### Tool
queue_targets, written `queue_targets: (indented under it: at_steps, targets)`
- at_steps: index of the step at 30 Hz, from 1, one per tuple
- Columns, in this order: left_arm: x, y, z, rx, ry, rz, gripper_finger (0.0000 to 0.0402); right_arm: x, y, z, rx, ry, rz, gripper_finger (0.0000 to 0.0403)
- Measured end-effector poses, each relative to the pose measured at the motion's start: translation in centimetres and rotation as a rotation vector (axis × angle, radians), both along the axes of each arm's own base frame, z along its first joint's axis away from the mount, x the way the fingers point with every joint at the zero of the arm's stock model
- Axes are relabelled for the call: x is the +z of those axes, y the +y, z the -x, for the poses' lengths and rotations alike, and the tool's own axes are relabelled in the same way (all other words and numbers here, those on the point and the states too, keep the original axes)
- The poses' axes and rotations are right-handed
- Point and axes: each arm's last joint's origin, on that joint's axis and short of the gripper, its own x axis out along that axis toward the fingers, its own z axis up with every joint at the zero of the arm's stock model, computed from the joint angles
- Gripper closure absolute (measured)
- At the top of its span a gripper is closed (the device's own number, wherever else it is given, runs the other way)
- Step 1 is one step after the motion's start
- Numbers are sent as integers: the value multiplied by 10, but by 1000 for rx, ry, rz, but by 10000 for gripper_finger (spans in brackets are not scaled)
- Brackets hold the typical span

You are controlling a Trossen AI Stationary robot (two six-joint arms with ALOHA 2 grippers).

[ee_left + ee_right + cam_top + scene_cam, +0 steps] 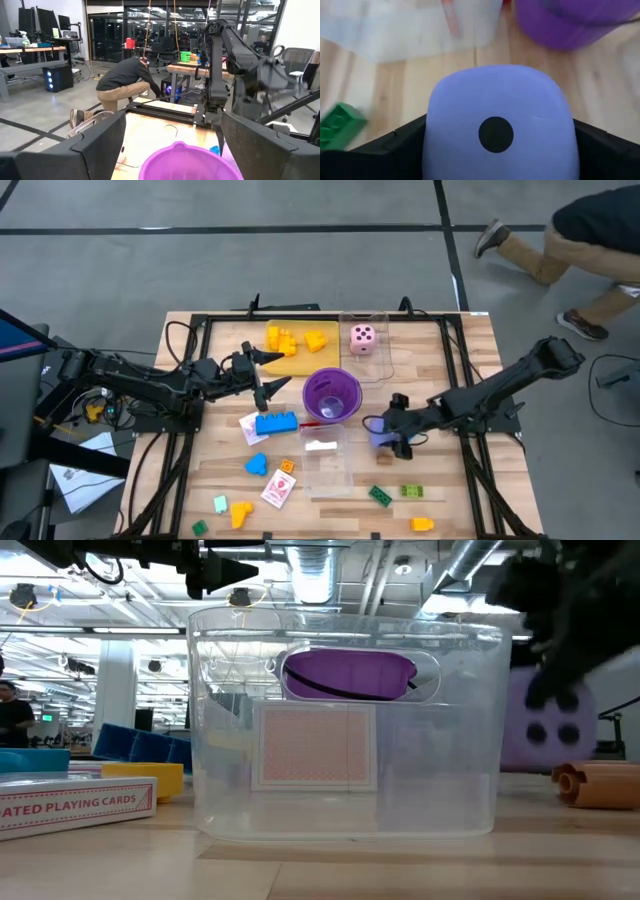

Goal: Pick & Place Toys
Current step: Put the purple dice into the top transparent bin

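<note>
Bricks lie scattered along the tabletop's (210, 480) near edge: a yellow brick (240, 513) and small green pieces toward the near left corner, a dark green brick (380, 496) and an orange brick (421, 524) toward the near right. Just behind them sit white-red cards (279, 488) and a clear tray (327, 465) at the middle. Right of that tray, the right pincer (385, 442) is above the tabletop with its fingers either side of the purple die (500, 125), which fills the gap between them in the wrist view; whether they press it firmly cannot be told. A long blue brick (276, 422) lies left of centre, next to the purple cup (332, 394). The left pincer (268, 370) hangs above the tabletop just left of the cup, its fingers spread and holding nothing. Toward the far edge, yellow bricks (283, 338) rest on a yellow tray (300, 364), and the pink die (363, 338) sits in a second clear tray (378, 320). Beyond the tabletop a person (125, 82) crouches on the floor.
</note>
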Motion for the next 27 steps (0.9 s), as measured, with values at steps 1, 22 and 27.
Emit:
queue_targets:
  at_steps: [1,22,27]
  targets:
    - [0,0,0,0,-1,0,79,6,-1,3,-6,-18,-7,46]
    - [1,0,0,0,-7,2,79,137,-59,14,-25,-281,303,46]
    - [1,0,0,0,-11,3,79,159,-89,1,-16,-260,316,46]
